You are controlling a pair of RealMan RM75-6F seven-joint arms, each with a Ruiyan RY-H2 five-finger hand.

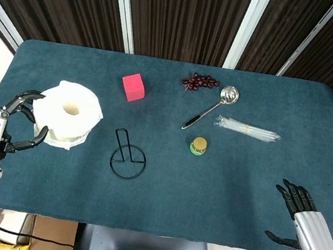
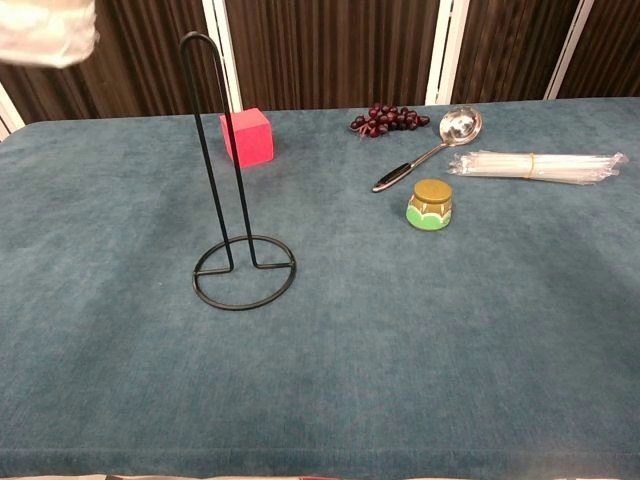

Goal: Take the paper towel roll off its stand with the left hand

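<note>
My left hand (image 1: pixel 11 126) grips the white paper towel roll (image 1: pixel 67 114) from its left side, holding it up off the table at the left. The chest view catches only the roll's bottom edge (image 2: pixel 45 35) in the top left corner. The black wire stand (image 1: pixel 127 156) is bare and upright on the blue cloth, its tall loop and ring base (image 2: pixel 243 272) standing apart from the roll. My right hand (image 1: pixel 304 216) hangs open by the table's front right edge, holding nothing.
A pink cube (image 1: pixel 133 86) sits behind the stand. Grapes (image 1: pixel 199 81), a metal ladle (image 1: pixel 211 107), a bundle of clear straws (image 1: pixel 247 129) and a small green jar with a gold lid (image 1: pixel 198 146) lie to the right of centre.
</note>
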